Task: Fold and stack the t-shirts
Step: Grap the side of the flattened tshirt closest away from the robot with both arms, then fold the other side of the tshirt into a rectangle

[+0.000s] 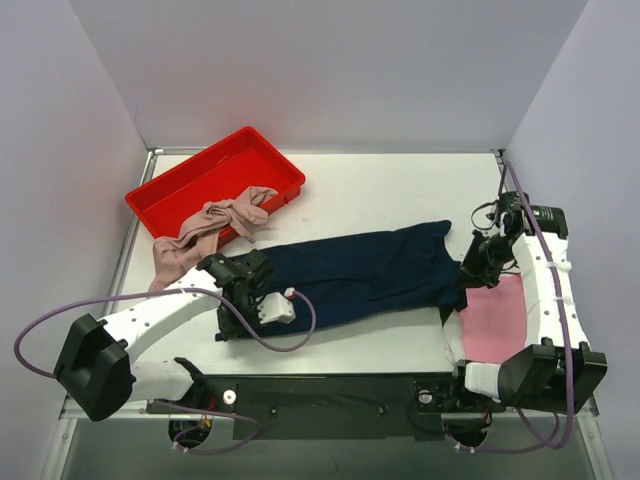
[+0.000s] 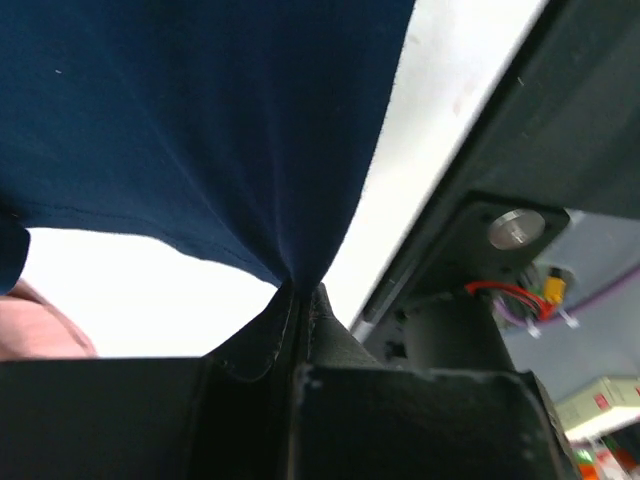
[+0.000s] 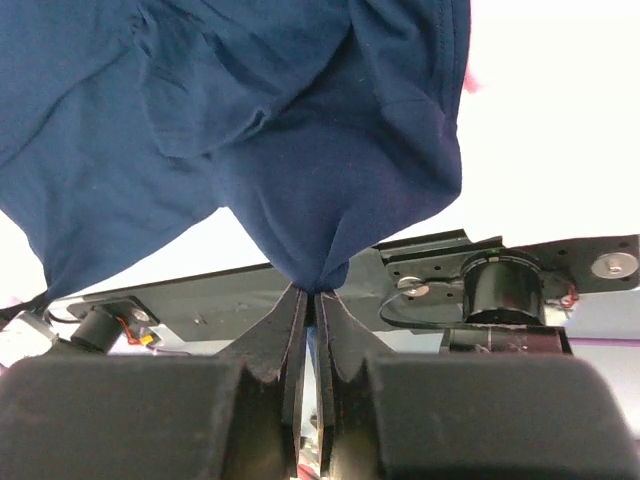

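Navy shirt point(image 1: 360, 275) lies stretched on the tabletop point(image 1: 380, 195) right of the tray point(image 1: 220, 180). Left fingers point(image 2: 265, 345) pinch its tray-side end, right fingers point(image 3: 280, 335) its far end, both clenched on small tucks of cloth. A hard or uneven pull could slip a tuck free and bunch the shirt.

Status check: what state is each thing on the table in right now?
navy shirt, unfolded, pinched at both ends.
pink shirt, lying flat, near right corner.
beige shirt, crumpled, draped over the rim of the tray.
tray, upright, partly filled.
left claw, shut on navy shirt.
right claw, shut on navy shirt.
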Controlling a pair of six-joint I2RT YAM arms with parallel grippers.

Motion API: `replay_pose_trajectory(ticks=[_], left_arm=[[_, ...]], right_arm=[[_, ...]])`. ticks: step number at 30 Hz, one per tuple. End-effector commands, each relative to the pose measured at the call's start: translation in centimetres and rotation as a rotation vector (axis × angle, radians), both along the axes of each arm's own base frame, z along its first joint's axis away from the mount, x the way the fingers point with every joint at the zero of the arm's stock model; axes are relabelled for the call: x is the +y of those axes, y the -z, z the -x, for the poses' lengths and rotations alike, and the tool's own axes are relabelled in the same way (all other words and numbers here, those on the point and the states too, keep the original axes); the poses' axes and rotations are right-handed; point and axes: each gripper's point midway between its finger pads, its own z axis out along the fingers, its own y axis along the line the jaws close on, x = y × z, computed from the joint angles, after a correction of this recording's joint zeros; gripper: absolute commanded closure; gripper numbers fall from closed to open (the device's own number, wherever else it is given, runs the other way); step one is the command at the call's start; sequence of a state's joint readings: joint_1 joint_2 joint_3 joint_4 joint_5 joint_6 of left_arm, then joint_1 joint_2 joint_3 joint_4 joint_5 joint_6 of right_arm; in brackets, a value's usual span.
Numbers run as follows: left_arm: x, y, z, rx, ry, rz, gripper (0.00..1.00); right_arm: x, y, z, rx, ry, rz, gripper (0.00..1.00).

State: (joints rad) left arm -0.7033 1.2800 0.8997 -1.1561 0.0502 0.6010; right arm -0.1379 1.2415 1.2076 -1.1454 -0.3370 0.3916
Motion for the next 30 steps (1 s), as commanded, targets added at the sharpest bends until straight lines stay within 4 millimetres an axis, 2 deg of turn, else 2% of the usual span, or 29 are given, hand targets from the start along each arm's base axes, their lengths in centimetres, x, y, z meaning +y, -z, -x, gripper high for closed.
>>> replay_pose_trajectory(ticks=[1, 2, 3, 5, 7, 8, 9, 10, 11, 12, 14, 15, 16, 17, 19, 23, 28, 30], left_arm=[[2.0, -0.7, 4.9, 0.186, -0.02, -0.023, 1.0], [1.7, -1.3, 4.7, 0.185, -0.019, -0.005, 1.0], [1.5, -1.6, 4.4, 0.183, -0.036, 0.016, 1.0], [0.4, -2.6, 3.0, 0.157, -0.055, 0.064, 1.0], [-0.5, -3.0, 1.2, 0.134, -0.072, 0.094, 1.0], [-1.0, -2.9, 0.3, 0.125, -0.075, 0.102, 1.0], [-0.9, -2.8, -0.8, 0.105, -0.086, 0.105, 1.0], [-0.8, -2.5, -1.7, 0.11, -0.102, 0.096, 1.0], [-0.2, -2.2, -2.8, 0.095, -0.133, 0.096, 1.0], [0.0, -1.8, -3.8, 0.099, -0.157, 0.085, 1.0], [1.0, -1.3, -5.9, 0.093, -0.21, 0.058, 1.0], [1.4, -1.7, -7.1, 0.075, -0.234, 0.06, 1.0], [1.5, -1.3, -7.5, 0.098, -0.243, 0.051, 1.0], [1.6, -1.7, -8.3, 0.096, -0.252, 0.056, 1.0], [1.9, -1.4, -9.1, 0.111, -0.253, 0.049, 1.0], [2.9, 0.0, -9.3, 0.142, -0.223, -0.021, 1.0], [2.8, 0.9, -10.6, 0.138, -0.239, -0.042, 1.0], [2.7, 1.1, -11.4, 0.123, -0.251, -0.044, 0.96]], right_arm=[[-1.2, -1.4, 0.3, 0.055, -0.073, 0.055, 1.0], [-1.6, -1.2, -0.3, 0.071, -0.076, 0.069, 1.0], [-1.9, -2.0, -1.4, 0.041, -0.084, 0.079, 1.0], [-2.0, -2.2, -3.6, 0.024, -0.097, 0.078, 1.0], [-1.8, -1.7, -6.0, 0.001, -0.134, 0.061, 1.0], [-1.6, -0.7, -7.0, 0.028, -0.147, 0.044, 1.0], [-1.6, -0.7, -8.3, 0.005, -0.158, 0.044, 1.0], [-1.1, 0.3, -9.3, 0.026, -0.177, 0.027, 1.0], [-0.9, 0.2, -10.8, -0.012, -0.195, 0.029, 1.0], [-0.2, 1.2, -11.6, 0.012, -0.22, 0.012, 1.0], [0.4, 1.4, -14.4, -0.009, -0.254, 0.013, 1.0], [0.6, 1.7, -15.0, -0.008, -0.266, 0.012, 1.0], [0.5, 2.3, -16.2, -0.001, -0.271, 0.016, 1.0], [0.4, 2.5, -16.8, -0.001, -0.273, 0.016, 1.0], [0.2, 4.5, -17.7, 0.042, -0.293, 0.023, 1.0], [0.3, 6.9, -18.3, 0.092, -0.321, 0.01, 1.0], [-0.2, 7.7, -19.6, 0.078, -0.323, 0.037, 1.0], [-0.3, 8.1, -20.0, 0.075, -0.321, 0.045, 1.0]])
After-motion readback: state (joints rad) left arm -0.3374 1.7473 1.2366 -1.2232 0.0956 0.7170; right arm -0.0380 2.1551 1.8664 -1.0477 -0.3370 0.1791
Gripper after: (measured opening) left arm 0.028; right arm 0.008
